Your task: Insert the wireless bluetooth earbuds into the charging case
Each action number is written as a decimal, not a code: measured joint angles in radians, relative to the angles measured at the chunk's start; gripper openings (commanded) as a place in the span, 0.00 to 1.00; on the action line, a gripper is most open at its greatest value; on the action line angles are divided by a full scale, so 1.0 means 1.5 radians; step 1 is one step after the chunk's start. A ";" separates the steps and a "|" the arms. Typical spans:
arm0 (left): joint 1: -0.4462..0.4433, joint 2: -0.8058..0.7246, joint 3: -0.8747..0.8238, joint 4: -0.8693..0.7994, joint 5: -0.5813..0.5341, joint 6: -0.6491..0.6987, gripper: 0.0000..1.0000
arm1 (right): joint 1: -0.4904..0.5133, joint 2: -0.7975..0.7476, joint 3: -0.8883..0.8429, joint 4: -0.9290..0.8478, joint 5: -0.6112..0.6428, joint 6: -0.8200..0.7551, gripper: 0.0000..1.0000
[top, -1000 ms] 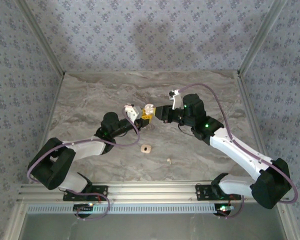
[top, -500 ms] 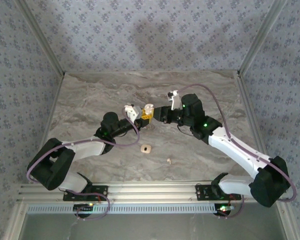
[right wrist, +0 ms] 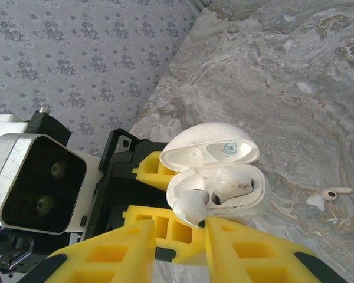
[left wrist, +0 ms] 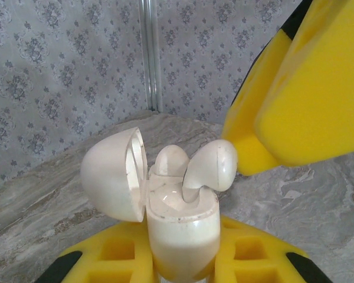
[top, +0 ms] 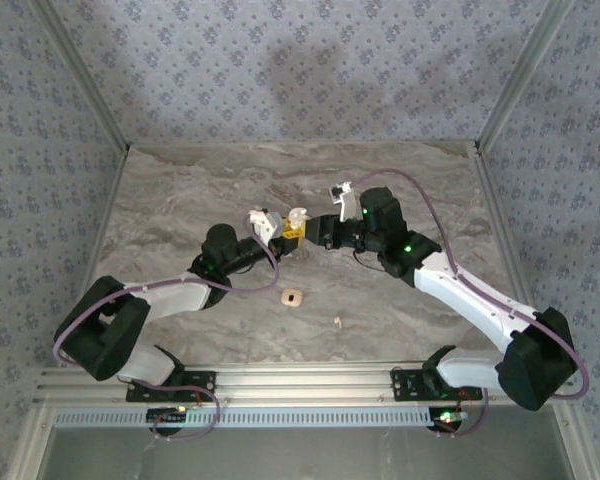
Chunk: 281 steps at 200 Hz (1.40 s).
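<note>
White, glossy plastic is what must be managed; the charging case (left wrist: 183,230) is clamped upright between the yellow fingers (left wrist: 115,254) of the left gripper (left wrist: 183,262), with its lid (left wrist: 109,177) hinged open toward 9 o'clock in the left wrist view. In the top view the case is seen raised near the middle of the table (top: 180,200), and the right gripper (top: 320,228) is met at its 3 o'clock.

One earbud (left wrist: 170,160) is seated deep in the case beside the lid; a second earbud (left wrist: 211,167) is perched head-up at the mouth of the other well, touched at its 3 o'clock by a yellow finger of the right gripper. From the right wrist that second earbud is seen at the tips of narrowly parted jaws; whether it is pinched or merely nudged cannot be told. A loose earbud (right wrist: 333,193) is lying on the table, at about 5 o'clock from the case in the top view; a cream puck (top: 292,296) is lying at 6 o'clock.

The earbuds are judged very light, hard and smooth, and so apt to squirt out of a pinch; hold is best taken across the bulbous head, with the stem left free to be guided into its well; only light pressure is called for, since the thin lid hinge could be strained.
</note>
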 measured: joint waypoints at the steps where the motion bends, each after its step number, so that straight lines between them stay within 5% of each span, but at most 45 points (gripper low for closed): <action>1: 0.000 0.000 0.000 0.000 0.000 0.000 0.09 | 0.000 0.000 0.000 0.000 0.000 0.000 0.30; 281: 0.000 0.000 0.000 -0.003 -0.004 0.002 0.09 | -0.009 -0.017 0.009 -0.028 -0.019 -0.033 0.37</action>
